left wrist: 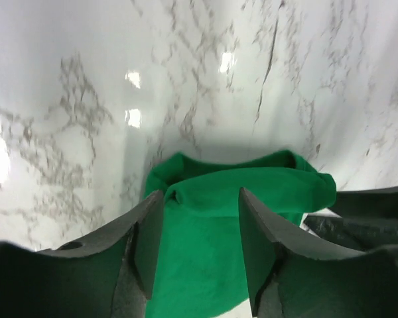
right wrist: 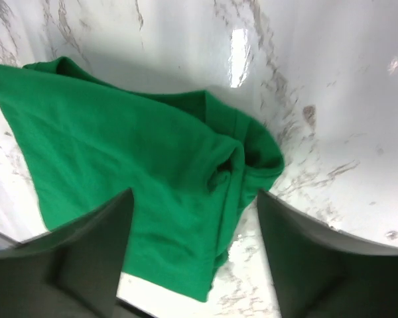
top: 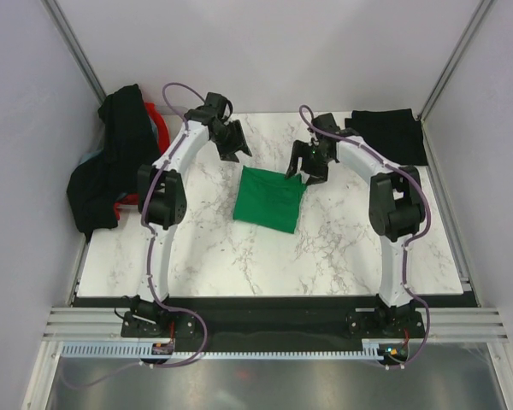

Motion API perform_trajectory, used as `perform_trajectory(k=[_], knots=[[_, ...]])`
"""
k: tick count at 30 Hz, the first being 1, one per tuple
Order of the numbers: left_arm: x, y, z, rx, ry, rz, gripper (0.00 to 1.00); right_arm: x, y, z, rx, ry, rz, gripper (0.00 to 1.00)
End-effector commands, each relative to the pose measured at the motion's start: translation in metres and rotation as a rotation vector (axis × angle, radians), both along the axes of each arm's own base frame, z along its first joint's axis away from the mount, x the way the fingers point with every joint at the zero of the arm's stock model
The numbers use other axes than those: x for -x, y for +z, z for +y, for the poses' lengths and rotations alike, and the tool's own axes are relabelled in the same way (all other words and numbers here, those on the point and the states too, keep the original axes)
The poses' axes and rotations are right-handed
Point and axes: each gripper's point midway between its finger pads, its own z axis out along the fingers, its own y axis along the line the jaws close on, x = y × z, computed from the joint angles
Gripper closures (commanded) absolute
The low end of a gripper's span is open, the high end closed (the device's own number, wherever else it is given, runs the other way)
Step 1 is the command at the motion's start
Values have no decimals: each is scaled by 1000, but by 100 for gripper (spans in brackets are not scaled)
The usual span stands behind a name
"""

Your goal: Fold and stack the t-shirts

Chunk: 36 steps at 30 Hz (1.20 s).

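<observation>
The green t-shirt (top: 269, 199) lay folded into a rough square near the middle of the marble worktop (top: 222, 248), flat but with a bunched, rumpled far edge.

Both hands hung over that far edge. The left hand (top: 236, 143) was at the far left corner of the shirt. In its wrist view its two dark fingers (left wrist: 149, 232) stood well apart, with green cloth showing in the gap beneath them and nothing pinched between them. Whether the tips brushed the fabric could not be told.

The right hand (top: 311, 171) was at the far right corner of the shirt. Its fingers (right wrist: 93, 245) were spread wide as well, framing the puckered corner of the cloth, which lay loose on the marble and was not clamped. Neither hand held anything.

A black t-shirt (top: 392, 135) lay flat at the far right corner of the worktop, well apart from the green one. At the far left, a heap of black t-shirts (top: 111, 162) slumped over the worktop's edge, with a red t-shirt (top: 158, 120) showing from behind it, just beside the left arm.
</observation>
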Motion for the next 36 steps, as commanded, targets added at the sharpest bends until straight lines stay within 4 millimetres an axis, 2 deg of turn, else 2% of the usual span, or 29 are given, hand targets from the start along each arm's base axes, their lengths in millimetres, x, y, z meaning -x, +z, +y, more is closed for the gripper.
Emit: perform_trajectory(k=[1,2,4,5,6,7,8,9,10,11,12,13,14,15,16,17,18,19,20,21,23,24,25,27,29,30,33,35,36], knots=[[-6,50,-14,83,-103,-84,42,-20,37,-4,0,-26,-85,10],[-4,61,-11,79,-100,-104,41,-21,56,-8,10,-43,-135,2],[4,73,-3,52,-89,-123,39,-16,73,-9,25,-52,-175,2],[11,97,1,49,-82,-164,38,-11,97,-8,16,-53,-226,2],[15,107,7,33,-69,-183,38,-3,98,-4,23,-52,-234,2],[25,100,11,18,-64,-155,38,5,117,0,6,-51,-273,2],[35,118,16,19,-56,-183,39,13,121,6,-6,-44,-280,2],[41,120,17,18,-48,-182,39,27,117,22,-28,-10,-276,2],[54,104,21,4,-47,-133,39,36,127,32,-69,-8,-288,2],[61,103,24,0,-40,-128,40,45,128,43,-100,10,-286,2],[67,116,26,11,-29,-165,41,62,121,68,-166,75,-273,2],[81,100,30,1,-27,-123,41,69,120,79,-213,76,-252,2],[87,99,31,8,-25,-123,42,81,115,94,-246,109,-232,2],[95,109,32,25,-17,-144,42,87,104,102,-277,127,-214,2],[105,92,34,25,-9,-113,43,95,96,108,-302,146,-186,2],[112,88,30,51,-10,-99,44,101,88,110,-310,148,-169,2],[121,92,25,80,-13,-104,45,109,63,105,-311,141,-147,3],[130,72,22,89,-20,-82,45,114,52,102,-317,133,-131,3],[137,65,16,112,-30,-68,45,116,40,98,-321,118,-118,4],[152,44,10,115,-54,-30,45,123,18,92,-320,115,-103,5],[155,32,-5,167,-80,-41,47,128,-12,82,-303,107,-58,7],[166,17,-14,179,-96,-4,47,136,-31,74,-279,106,-32,9],[168,7,-21,186,-111,13,48,141,-47,68,-256,100,-2,9],[171,0,-35,171,-131,18,50,154,-66,56,-241,87,35,10],[172,1,-41,154,-131,7,51,160,-69,52,-238,89,33,10],[175,8,-49,143,-144,-7,52,168,-73,48,-233,88,44,10],[176,25,-55,62,-140,-85,52,176,-74,43,-225,93,44,10],[177,27,-57,52,-130,-98,51,179,-75,41,-223,94,46,9],[181,20,-56,41,-124,-67,52,182,-76,40,-221,93,50,9]])
